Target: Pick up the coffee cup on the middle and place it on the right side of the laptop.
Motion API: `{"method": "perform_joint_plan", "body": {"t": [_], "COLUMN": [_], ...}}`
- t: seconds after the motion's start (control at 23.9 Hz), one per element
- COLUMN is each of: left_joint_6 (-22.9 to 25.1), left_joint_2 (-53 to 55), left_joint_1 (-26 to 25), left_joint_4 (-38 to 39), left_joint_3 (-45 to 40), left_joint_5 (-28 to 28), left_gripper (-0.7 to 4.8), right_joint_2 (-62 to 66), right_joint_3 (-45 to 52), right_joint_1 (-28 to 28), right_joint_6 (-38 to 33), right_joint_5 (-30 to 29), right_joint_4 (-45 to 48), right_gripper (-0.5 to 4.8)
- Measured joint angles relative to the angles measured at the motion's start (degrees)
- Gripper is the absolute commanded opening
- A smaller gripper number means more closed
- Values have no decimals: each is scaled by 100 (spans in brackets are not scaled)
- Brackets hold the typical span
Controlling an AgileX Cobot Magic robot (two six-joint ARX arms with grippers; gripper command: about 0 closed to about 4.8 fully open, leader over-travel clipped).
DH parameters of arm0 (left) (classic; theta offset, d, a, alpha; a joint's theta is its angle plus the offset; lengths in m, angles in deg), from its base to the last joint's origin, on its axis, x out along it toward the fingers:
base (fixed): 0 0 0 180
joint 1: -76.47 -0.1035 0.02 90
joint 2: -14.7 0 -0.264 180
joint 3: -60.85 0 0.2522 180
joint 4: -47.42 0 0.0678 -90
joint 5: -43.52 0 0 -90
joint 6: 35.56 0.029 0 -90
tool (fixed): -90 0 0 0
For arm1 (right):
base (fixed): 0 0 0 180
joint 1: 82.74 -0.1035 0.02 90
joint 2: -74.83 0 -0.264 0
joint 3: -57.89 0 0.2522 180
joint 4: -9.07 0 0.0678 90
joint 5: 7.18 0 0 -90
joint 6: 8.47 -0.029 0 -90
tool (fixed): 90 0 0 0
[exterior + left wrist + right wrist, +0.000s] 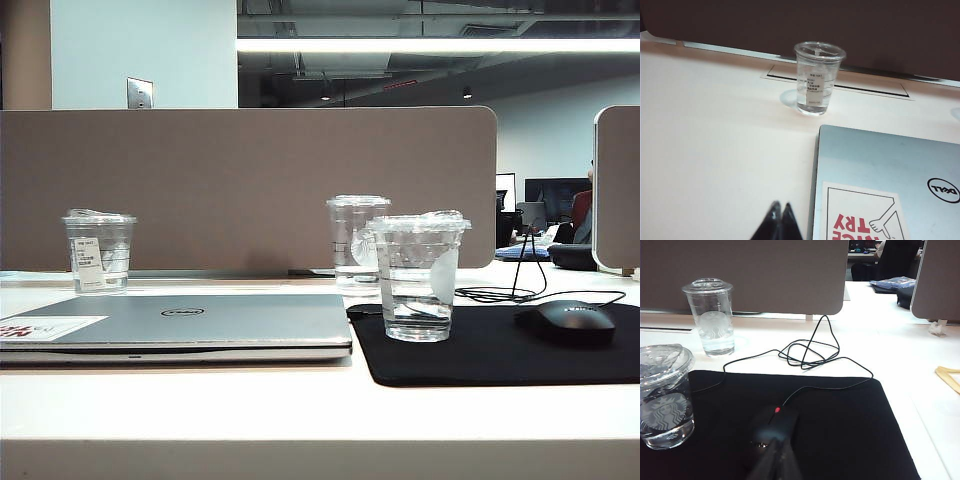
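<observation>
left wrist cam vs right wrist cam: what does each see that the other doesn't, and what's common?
Left wrist only: the left gripper, shut, beside the edge of the laptop, with the print-label cup beyond.

Right wrist only: the right gripper, blurred but seemingly shut, in front of the mouse on the black pad. Also the coffee cup on the pad's corner, the taller cup and the cable.

Both: the white desk and the partition.
</observation>
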Motion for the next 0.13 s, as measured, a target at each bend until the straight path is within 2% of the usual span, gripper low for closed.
{"method": "perform_joint_plan", "body": {"t": [0.13], "left_joint_6": [0], "left_joint_2": [0], "left_joint_1": [0], "left_joint_4": [0], "left_joint_3": [0], "left_joint_5": [0], "left_gripper": [-6], "right_joint_2": [0], "right_joint_3": [0], "right_joint_1": [0], "right_joint_6": [0], "right_joint_5": [-2], "right_joint_4": [0], "right_gripper": [-4]}}
